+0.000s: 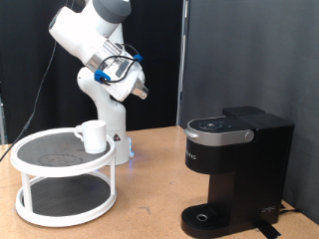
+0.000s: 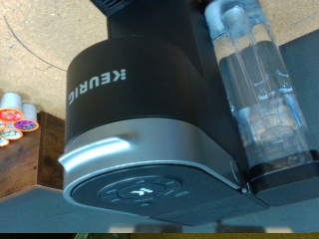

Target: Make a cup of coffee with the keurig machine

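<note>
The white cup [image 1: 93, 135] stands on the top shelf of a round two-tier stand [image 1: 40, 159] at the exterior view's left. The black keurig machine [image 1: 235, 164] stands at the exterior view's right with its lid down and nothing on its round drip base [image 1: 207, 217]. My gripper [image 1: 142, 92] hangs high in the air between them, above and to the right of the cup, touching nothing. The wrist view looks down on the machine [image 2: 130, 90], its silver lid handle [image 2: 98, 151] and its clear water tank [image 2: 254, 90]. My fingers do not show there.
Several small coffee pods [image 2: 16, 118] lie on a dark surface beside the machine in the wrist view. The robot's white base [image 1: 110, 129] stands just behind the stand. A grey panel stands behind the machine. The wooden table [image 1: 150, 199] lies between stand and machine.
</note>
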### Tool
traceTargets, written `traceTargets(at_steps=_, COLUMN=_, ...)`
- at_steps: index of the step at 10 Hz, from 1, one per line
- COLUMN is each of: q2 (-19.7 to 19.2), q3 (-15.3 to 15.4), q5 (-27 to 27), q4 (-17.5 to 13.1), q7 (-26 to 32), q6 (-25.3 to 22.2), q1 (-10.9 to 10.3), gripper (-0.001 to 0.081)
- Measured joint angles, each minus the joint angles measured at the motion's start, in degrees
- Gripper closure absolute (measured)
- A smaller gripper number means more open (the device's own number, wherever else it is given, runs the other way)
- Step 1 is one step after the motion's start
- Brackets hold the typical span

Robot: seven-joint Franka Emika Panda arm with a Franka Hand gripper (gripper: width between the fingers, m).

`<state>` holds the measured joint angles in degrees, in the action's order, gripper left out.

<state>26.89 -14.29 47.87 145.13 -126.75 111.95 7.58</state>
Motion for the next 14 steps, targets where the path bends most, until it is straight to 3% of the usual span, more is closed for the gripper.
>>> traceTargets(at_steps=2, q2=0.2, q3=-1.3, q5=0.0, q4=0.0, q7=1.7, q6=-1.3, q1=0.1, gripper=0.0806)
traceTargets(at_steps=5, q2=2.9, q3=-7.4, q5=2.9, q4=1.4, q7=11.3, q6=-3.1, q1=0.8, gripper=0.0806)
traceTargets(at_steps=9, q2=3.8, q3=-14.9, q5=-5.5, q4=-0.2, q7=13.2, q6=-15.3, q1=4.3, gripper=0.0806)
traceTargets(at_steps=12, q2=4.2, q3=-18.7, q5=-10.7, q4=-0.5, q7=16.3, q6=-18.7, q1=7.1, gripper=0.0806)
traceTargets(at_steps=14, q2=4.6, q3=-19.3, q5=-11.5, q4=-0.4, q7=16.9, q6=-19.5, q1=7.9, gripper=0.0806)
